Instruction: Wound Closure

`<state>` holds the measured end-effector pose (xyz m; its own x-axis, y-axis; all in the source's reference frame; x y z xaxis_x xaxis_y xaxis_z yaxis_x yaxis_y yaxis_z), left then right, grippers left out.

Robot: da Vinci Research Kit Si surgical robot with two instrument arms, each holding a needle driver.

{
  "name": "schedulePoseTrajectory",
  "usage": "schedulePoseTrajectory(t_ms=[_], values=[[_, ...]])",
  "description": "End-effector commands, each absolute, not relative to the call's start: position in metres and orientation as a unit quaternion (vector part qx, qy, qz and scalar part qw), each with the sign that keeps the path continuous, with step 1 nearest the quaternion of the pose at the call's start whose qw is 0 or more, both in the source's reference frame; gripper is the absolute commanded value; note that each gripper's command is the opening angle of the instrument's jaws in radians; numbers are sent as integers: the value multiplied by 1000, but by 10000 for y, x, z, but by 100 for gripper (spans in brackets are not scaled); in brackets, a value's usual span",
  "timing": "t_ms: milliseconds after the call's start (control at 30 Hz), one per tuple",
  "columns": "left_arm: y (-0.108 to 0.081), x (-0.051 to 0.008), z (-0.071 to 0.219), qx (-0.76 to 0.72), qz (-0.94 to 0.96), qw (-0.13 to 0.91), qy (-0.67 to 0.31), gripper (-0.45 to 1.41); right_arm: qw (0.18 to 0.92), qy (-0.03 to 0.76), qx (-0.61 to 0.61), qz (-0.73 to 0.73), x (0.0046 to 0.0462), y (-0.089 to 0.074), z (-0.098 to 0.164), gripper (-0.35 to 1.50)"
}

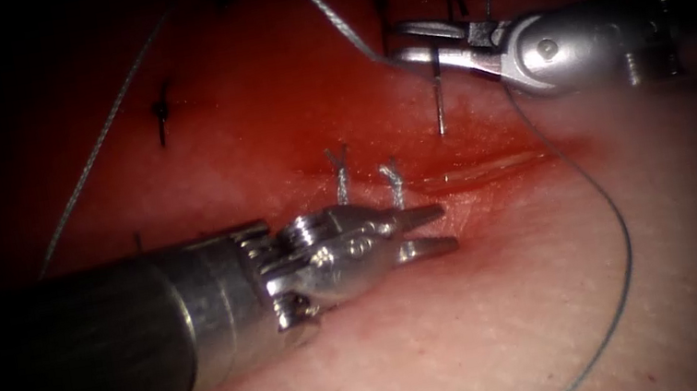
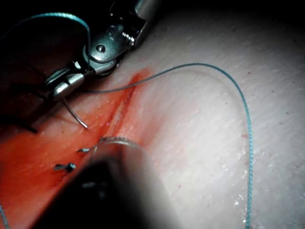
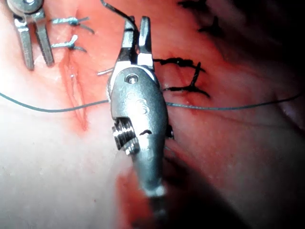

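My right tool (image 1: 406, 42) comes in from the upper right, jaws shut on the curved needle (image 1: 439, 106) near its thread end. The needle hangs point down over the far edge of the cut (image 1: 485, 170) and is not in the tissue. The same needle (image 2: 77, 118) curves out below the right tool (image 2: 66, 84) in the left wrist view. Thread (image 1: 620, 222) runs from those jaws in a wide loop across the pale tissue. My left tool (image 1: 427, 231) lies low at the left, jaws open and empty, just in front of the cut.
Two knotted stitches (image 1: 341, 169) with short cut ends close the cut's left part, beside the left tool's jaws. Dark older stitches (image 1: 160, 111) sit farther back. Red fluid (image 1: 281, 122) stains the tissue around the cut. A second thread strand (image 1: 105, 131) runs up the left.
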<state>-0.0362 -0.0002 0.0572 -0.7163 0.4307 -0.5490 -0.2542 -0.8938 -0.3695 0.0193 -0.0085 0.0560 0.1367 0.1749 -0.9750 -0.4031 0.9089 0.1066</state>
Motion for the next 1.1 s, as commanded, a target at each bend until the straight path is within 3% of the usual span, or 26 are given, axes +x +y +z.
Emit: schedulePoseTrajectory(t_ms=[33,433,933,1100], values=[[0,-368,577,-327,917,186,-134,20,746,629,-87,199,204,-81,565,-35],[0,-367,579,-324,918,184,-136,20,747,626,-76,209,210,-71,566,-35],[11,-336,591,-326,919,173,-140,20,687,582,198,388,219,-98,574,-35],[12,-333,591,-324,919,172,-141,20,679,564,237,406,218,-117,561,-35]])
